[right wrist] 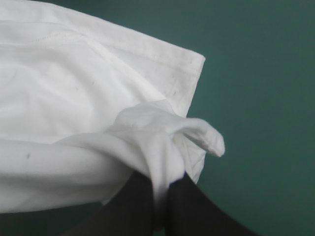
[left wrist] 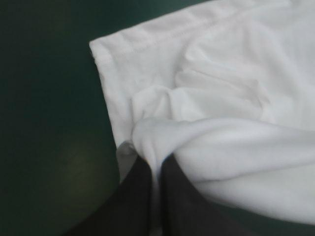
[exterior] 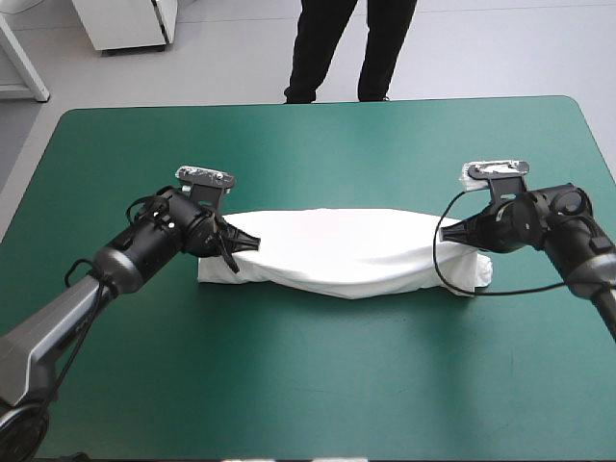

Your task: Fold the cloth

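Note:
The white T-shirt (exterior: 346,252) lies as a long folded band across the middle of the teal-green table (exterior: 318,144). At its left end my left gripper (exterior: 245,242) is shut on the T-shirt, a bunched fold pinched between the black fingers (left wrist: 138,189). At the right end my right gripper (exterior: 452,234) is shut on the T-shirt too. In the wrist views the T-shirt (left wrist: 221,88) (right wrist: 74,83) spreads ahead of each gripper (left wrist: 155,164) (right wrist: 158,184), its upper layer drawn over the flat lower layer.
Bare teal-green cover (exterior: 318,385) surrounds the T-shirt on all sides. The right arm's black cable hangs in a loop in front of the T-shirt's right end.

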`<state>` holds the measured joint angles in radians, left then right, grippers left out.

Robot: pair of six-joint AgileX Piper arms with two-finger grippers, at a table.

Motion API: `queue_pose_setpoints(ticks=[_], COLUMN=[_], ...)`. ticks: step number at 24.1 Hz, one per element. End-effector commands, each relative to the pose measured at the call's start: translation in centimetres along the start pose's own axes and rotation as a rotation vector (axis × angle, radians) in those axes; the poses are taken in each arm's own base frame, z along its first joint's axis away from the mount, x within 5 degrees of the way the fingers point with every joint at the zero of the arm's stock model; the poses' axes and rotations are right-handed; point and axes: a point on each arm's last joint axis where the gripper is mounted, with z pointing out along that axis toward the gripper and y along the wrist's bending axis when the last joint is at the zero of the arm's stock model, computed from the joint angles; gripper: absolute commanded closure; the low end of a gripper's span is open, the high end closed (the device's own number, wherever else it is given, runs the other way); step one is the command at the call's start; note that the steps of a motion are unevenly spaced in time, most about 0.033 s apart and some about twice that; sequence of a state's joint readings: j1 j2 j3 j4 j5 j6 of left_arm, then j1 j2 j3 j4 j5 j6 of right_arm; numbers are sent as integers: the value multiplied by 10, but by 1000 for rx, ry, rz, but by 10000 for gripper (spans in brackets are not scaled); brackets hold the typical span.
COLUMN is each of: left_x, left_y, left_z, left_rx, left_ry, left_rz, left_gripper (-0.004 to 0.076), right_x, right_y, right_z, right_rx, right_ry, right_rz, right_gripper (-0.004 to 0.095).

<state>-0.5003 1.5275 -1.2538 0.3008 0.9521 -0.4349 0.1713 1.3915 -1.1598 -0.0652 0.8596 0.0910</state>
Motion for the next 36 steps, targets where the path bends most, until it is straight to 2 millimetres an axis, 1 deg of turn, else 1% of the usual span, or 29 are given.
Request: queue_pose_setpoints(ticks=[1, 5, 8, 11, 13, 14, 15, 16, 17, 18, 20, 22, 24, 25, 26, 28, 29, 30, 31, 32, 34, 35, 36], left_x=[-31, -54, -66, -75, -78, -80, -80, -81, -82, -80, -79, -79, -79, -80, -80, -82, -85, -87, -90, -93, -99, -103, -107], left_y=[16, 27, 29, 27, 25, 22, 21, 19, 17, 14, 12, 12, 12, 12, 12, 12, 12, 11, 12, 13, 14, 15, 16], left_z=[-7, -1, 5, 18, 27, 40, 45, 57, 62, 72, 82, 85, 85, 83, 82, 75, 70, 67, 62, 57, 47, 40, 35], left_rx=[-26, -39, -46, -47, -50, -51, -52, -50, -50, -37, -33, -41, -41, -40, -36, -28, -18, -12, -14, -17, -20, -20, -20], left_ry=[-105, -131, -139, -132, -121, -100, -91, -69, -59, -35, -10, -9, -17, -18, -12, 4, 10, 12, 13, 10, -2, -14, -30], left_rz=[-48, -51, -29, -12, -9, -5, -2, -1, 0, -5, -6, 2, 53, 74, 78, 85, 105, 109, 114, 117, 111, 107, 102], left_gripper=[746, 746, 746, 746, 746, 746, 746, 746, 746, 746, 746, 746, 745, 742, 725, 631, 547, 500, 438, 377, 280, 250, 239], right_x=[-28, -45, -56, -65, -70, -74, -76, -79, -79, -81, -80, -79, -78, -77, -76, -74, -73, -72, -72, -72, -73, -74, -75], right_y=[-1, -1, 0, 2, 3, 4, 4, 4, 4, 5, 5, 5, 6, 7, 8, 10, 10, 10, 10, 10, 9, 9, 9], right_z=[-4, 10, 25, 41, 51, 60, 63, 69, 73, 77, 82, 83, 83, 84, 82, 82, 81, 81, 80, 77, 71, 66, 63], right_rx=[22, 20, 16, 5, 7, 7, 7, 7, 7, 6, 6, 5, -1, -9, -23, -50, -49, -49, -48, -47, -44, -45, -46], right_ry=[-111, -123, -112, -96, -81, -75, -72, -69, -62, -57, -43, -29, -22, -10, 2, 34, 44, 49, 54, 49, 34, 20, 11], right_rz=[-12, 6, 12, 23, 25, 34, 39, 42, 42, 45, 46, 48, 54, 53, 43, 42, 42, 43, 50, 51, 47, 48, 48], right_gripper=[925, 925, 925, 925, 925, 925, 925, 925, 925, 925, 925, 925, 918, 890, 846, 641, 529, 462, 416, 396, 402, 415, 426])
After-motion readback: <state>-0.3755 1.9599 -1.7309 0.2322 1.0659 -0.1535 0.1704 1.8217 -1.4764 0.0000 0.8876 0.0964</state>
